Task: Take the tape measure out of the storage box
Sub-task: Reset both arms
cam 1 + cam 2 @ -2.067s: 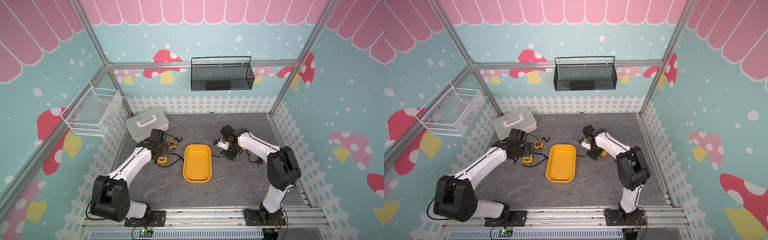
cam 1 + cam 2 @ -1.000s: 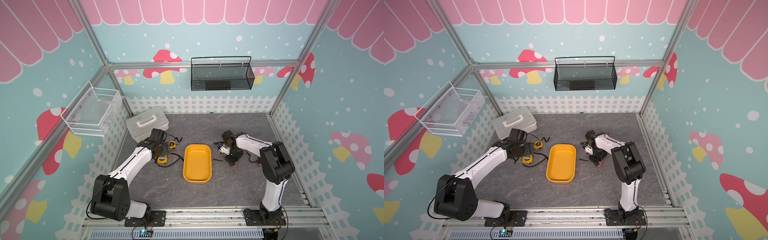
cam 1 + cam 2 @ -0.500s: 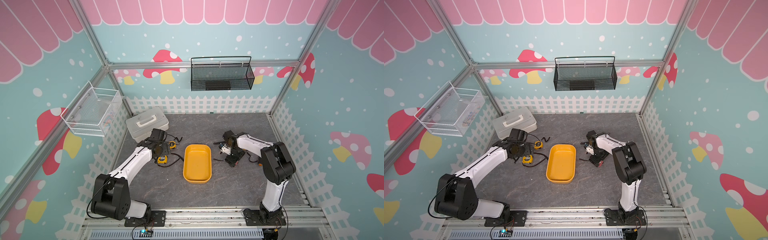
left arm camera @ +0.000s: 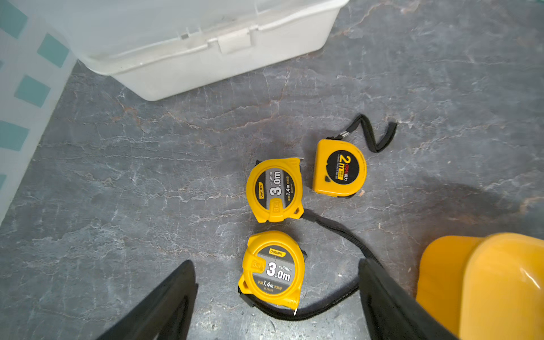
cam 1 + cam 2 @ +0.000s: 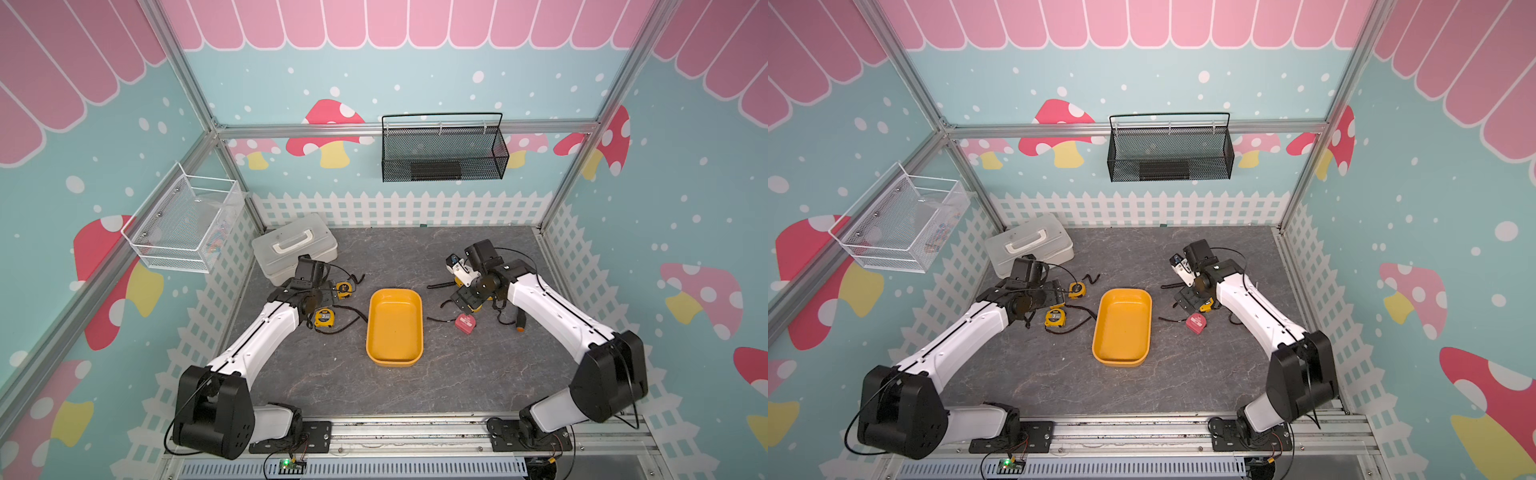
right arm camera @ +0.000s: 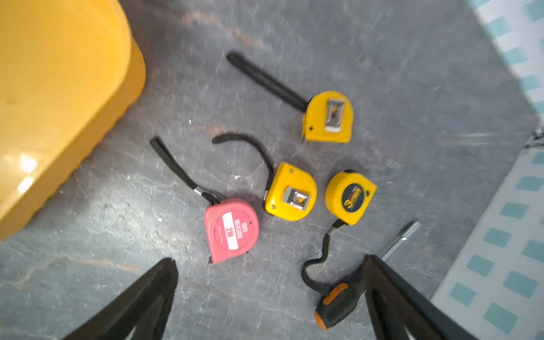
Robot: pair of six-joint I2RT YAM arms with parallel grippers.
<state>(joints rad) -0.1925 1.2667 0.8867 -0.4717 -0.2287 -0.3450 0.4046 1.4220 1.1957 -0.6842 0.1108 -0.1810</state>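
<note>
Back left, white lidded case (image 5: pixel 296 246) shut. Mid-table, storage box (image 5: pixel 394 360); pink tape measure (image 6: pixel 231 229) out, on table near its right side, by right gripper (image 6: pixel 270 260), fingers spread, gripping nothing. Left gripper (image 4: pixel 275 265) spread too, over yellow tape measures (image 4: pixel 273 190); screwdriver (image 6: pixel 338 306) beside right gripper

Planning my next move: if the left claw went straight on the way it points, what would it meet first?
Probably the nearer yellow 3.0m tape measure, lying flat on the tabletop in line with the open left claw; depth is unclear.
</note>
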